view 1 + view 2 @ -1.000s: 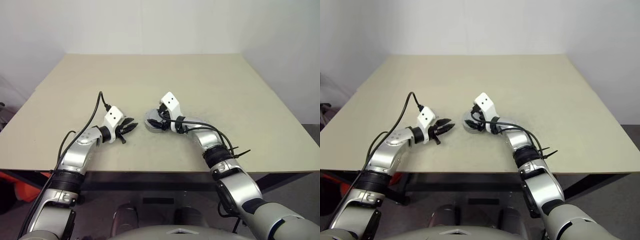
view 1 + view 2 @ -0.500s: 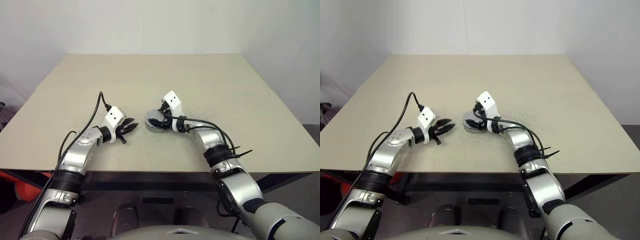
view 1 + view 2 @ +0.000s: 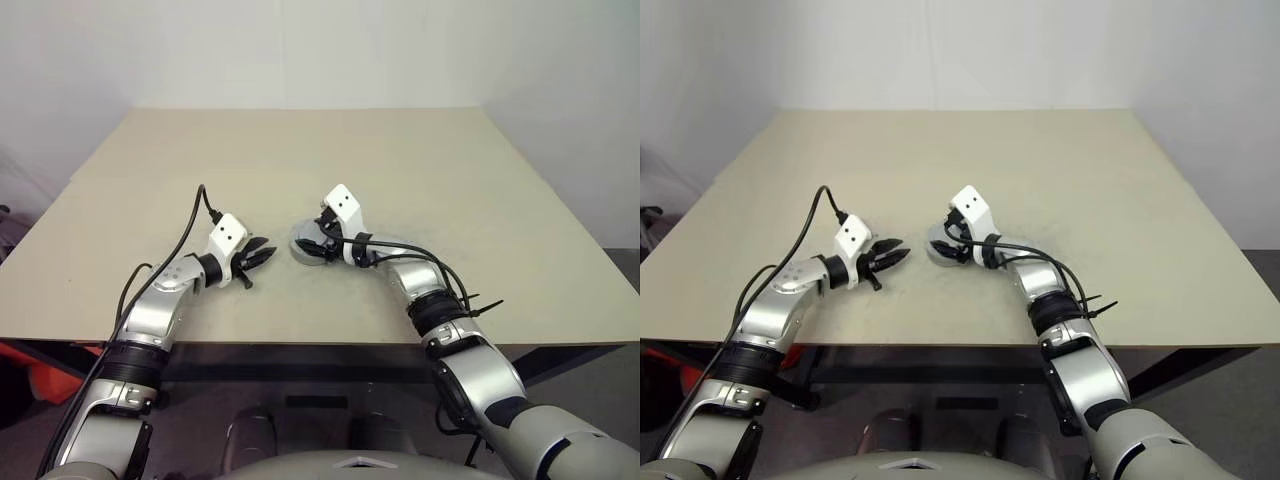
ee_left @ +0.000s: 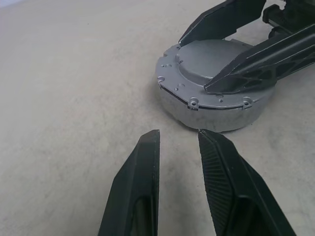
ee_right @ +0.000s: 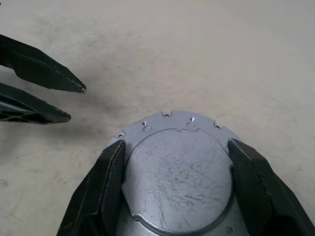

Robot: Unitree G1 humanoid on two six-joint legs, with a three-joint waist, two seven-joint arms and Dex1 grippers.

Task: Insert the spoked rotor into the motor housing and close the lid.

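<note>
Left eye view: a plain beige counter [image 3: 420, 180] seen from above, with both robot arms reaching inward toward its middle.

On the left, the left hand [image 3: 262, 252] hovers low over the counter, its two black fingers a narrow gap apart and empty. It points right, at the assembled motor, and stops just short of it without touching.

Right of it, near the counter's centre, sits a grey round unit: the lid [image 5: 177, 172], scratched and raised in the middle, lying on top of the motor housing [image 4: 211, 110], whose grey side wall shows beneath a thin dark seam. The spoked rotor is hidden, presumably inside.

The right hand [image 5: 177, 184] comes from the right, its fingers spread wide, one along each side of the lid's raised centre. Whether they press on it or only bracket it I cannot tell.

Risks, as I judge them: the seam suggests the lid may not be fully seated, so a pull from the right hand could lift or tilt it. A nudge from the left hand could slide the whole unit across the smooth counter.

No brand, label or writing can be read anywhere.
</note>
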